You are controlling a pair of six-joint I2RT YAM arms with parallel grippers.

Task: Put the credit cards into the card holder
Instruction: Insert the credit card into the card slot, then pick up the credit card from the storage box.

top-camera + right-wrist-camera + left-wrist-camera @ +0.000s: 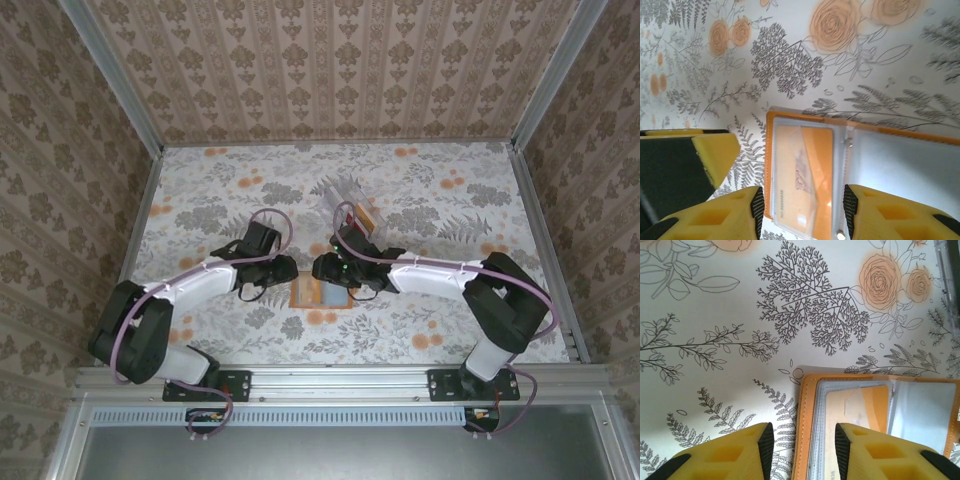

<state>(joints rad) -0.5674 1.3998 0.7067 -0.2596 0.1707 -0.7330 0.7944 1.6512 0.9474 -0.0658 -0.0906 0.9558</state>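
Left tool (804,442) and right tool (803,207) released, jaws apart over flat stitched orange card holder (769,150), clear plastic sleeves (895,167)

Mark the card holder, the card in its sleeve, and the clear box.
card holder (768,165): right wrist view, orange left edge.
card (805,170): right wrist view, face under sleeve.
clear box (343,190): top view, its middle.

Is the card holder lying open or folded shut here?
Open. The card holder lies spread flat on the table, clear inner sleeves facing up, with an orange-yellow card inside one.
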